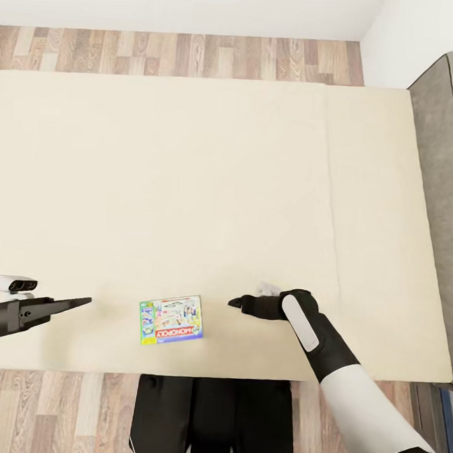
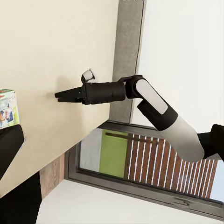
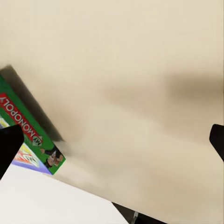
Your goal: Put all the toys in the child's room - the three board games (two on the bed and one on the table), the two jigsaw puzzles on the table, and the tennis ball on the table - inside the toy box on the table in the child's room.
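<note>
Your right claw is open and holds nothing, low over the bed near its front edge. Monopoly board game lies flat between both claws, just beside the right one; left claw, also open, sits farther off

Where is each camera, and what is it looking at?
Head: up high, looking down at the bed, the Monopoly box, both grippers: left, right.
Left wrist: on the left arm, looking across the bed at the right gripper.
Right wrist: near the mattress, facing the box.
Shared: box, bed.
</note>
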`<state>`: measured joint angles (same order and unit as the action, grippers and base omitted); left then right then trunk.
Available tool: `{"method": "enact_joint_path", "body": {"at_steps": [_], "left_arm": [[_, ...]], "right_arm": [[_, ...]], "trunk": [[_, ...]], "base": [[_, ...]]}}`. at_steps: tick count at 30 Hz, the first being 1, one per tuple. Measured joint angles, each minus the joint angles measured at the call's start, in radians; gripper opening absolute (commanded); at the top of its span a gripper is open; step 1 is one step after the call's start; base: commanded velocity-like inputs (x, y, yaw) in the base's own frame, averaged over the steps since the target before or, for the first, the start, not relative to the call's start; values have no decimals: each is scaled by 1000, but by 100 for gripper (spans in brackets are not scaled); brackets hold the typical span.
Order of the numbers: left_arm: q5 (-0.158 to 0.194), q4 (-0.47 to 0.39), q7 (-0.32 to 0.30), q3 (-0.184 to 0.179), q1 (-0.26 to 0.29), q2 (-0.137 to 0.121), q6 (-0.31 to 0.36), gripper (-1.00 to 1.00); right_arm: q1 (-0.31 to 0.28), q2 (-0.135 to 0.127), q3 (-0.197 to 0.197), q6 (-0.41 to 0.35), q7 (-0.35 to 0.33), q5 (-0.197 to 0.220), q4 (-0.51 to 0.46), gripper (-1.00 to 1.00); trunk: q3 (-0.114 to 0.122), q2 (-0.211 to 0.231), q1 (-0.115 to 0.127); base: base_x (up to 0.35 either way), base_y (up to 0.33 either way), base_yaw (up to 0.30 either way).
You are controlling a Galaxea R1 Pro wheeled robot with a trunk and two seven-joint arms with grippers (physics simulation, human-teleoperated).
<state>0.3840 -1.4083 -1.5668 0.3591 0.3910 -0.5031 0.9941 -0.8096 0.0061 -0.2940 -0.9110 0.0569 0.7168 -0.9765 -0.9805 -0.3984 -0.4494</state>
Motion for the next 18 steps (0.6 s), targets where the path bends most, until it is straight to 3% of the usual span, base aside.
{"method": "enact_joint_path", "body": {"at_steps": [18], "left_arm": [[0, 0, 0, 0, 0, 0, 0, 100]], "right_arm": [[0, 0, 0, 0, 0, 0, 0, 100]], "trunk": [[0, 0, 0]], "base": [[0, 32, 0]]}}
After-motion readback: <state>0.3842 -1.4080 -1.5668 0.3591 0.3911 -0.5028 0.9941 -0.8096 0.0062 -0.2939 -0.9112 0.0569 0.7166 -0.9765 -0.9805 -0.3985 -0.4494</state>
